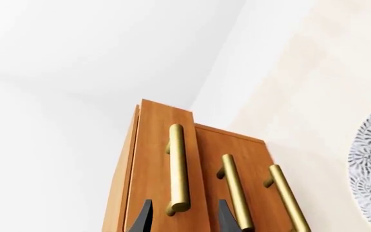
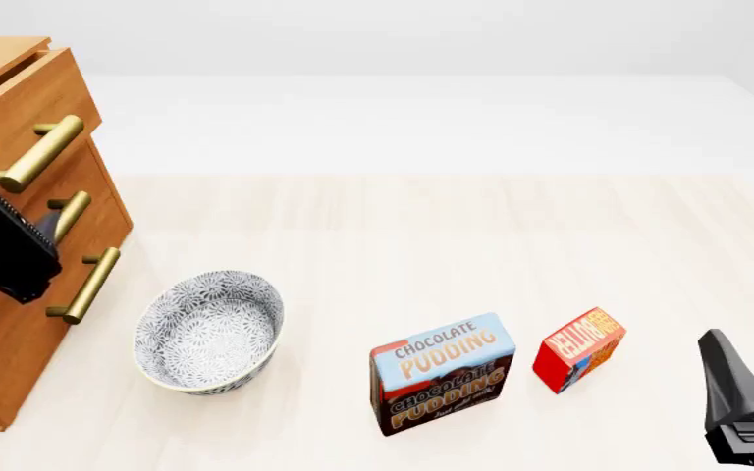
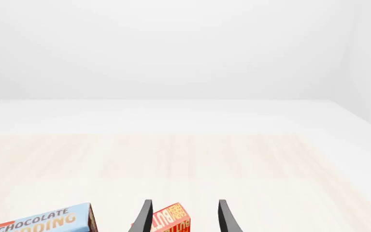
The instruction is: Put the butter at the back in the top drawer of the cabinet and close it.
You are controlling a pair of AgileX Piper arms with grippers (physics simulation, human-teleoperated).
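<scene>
2 things cut off: right gripper (image 2: 744,412), left gripper.

Left arm's black gripper (image 1: 179,217): fingers parted, tips at the lower edge of its wrist view; in the front view its dark body sits at the far left edge. Right arm's black gripper (image 3: 184,216): fingers likewise parted, held low at the front view's lower right corner.

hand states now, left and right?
Left hand: open, fingers straddling the top drawer's handle.
Right hand: open, butter apart from fingers, not gripped.
</scene>
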